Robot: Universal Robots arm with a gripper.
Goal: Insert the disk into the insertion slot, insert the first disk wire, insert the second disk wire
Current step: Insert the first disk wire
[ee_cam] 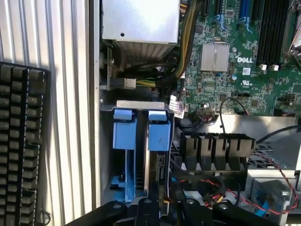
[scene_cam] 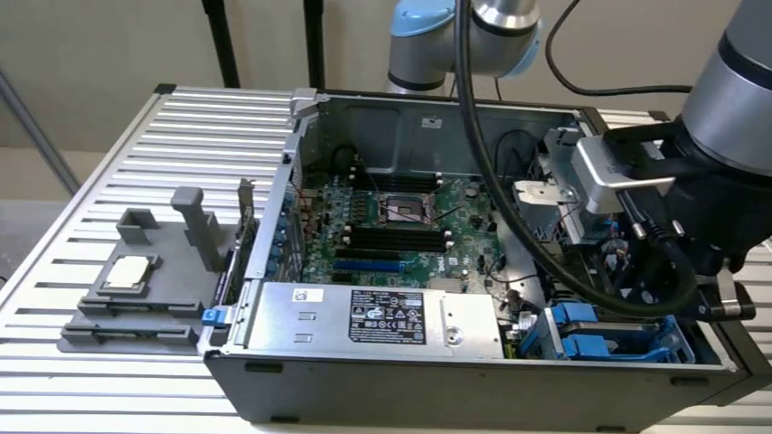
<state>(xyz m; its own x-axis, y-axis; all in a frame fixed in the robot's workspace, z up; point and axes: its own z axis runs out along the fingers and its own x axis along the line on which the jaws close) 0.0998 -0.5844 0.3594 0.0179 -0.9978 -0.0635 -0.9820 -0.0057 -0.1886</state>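
The disk appeared to stand on edge inside the insertion slot, in the lower right of the exterior view. Its bright blue frame faced out, and a second blue rail stood just beside it. How fully the disk was seated could not be told.

The disk was judged rigid, fairly dense for its size and sensitive to shock. It was best held by the blue frame or the bare metal edges, never by the circuit side or the connector end.

The gripper hung directly over the disk; it was partly open, but whether it was opening, closing or still could not be told.

A cable with a white connector lay near the slot, between it and the silver power supply. The green motherboard lay beyond, and a black keyboard rested on the slatted table outside the case.
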